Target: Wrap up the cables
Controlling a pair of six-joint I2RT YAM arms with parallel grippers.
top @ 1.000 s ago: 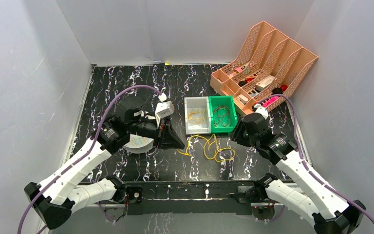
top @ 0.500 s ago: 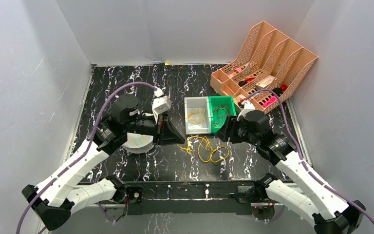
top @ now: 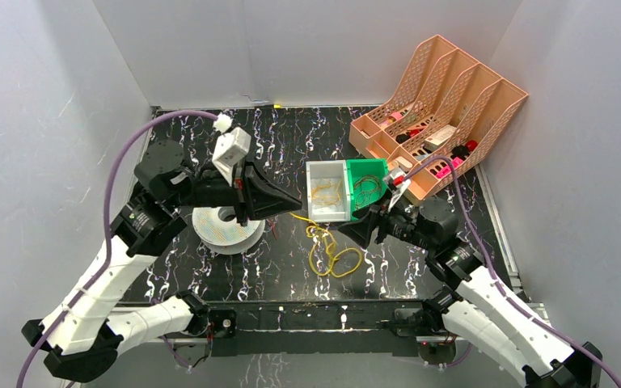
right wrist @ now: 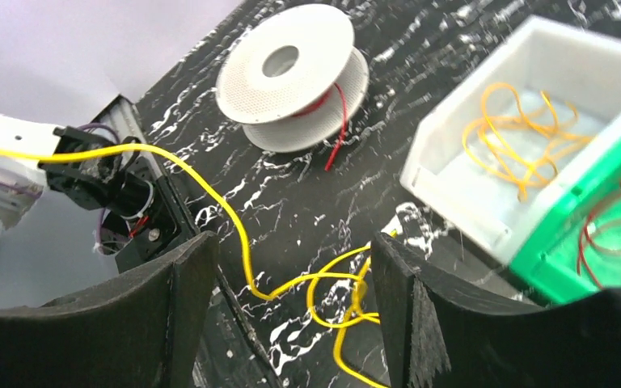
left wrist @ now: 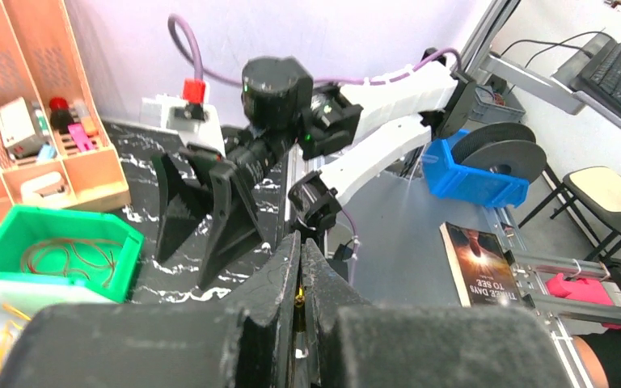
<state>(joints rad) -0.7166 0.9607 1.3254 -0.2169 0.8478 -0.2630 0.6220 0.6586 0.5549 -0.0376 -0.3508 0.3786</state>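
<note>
TWO ARMS, ONE CABLE: The left gripper, raised left of centre, is clamped tight on a yellow cable. From above, the pinch is hidden under the dark fingers. The left wrist camera shows only a fleck of yellow in the seam between them. One strand slopes from there down to a loose tangle on the table just below the white bin. The right gripper hangs at the tangle's right edge with its jaws spread wide. In its own view the cable crosses the gap between the fingers, and whether it touches either is hard to make out. That view blurs towards the right, where other cables lie in the white bin and the green bin, holding dark wires, is cut off by the frame edge. A second earlier the left gripper sat lower over the spool, covering half of it. More of the spool now shows, a red wire trailing from it. The right gripper, then below the green bin, has swung towards centre and opened wider, and the tangle has shifted slightly left.
</note>
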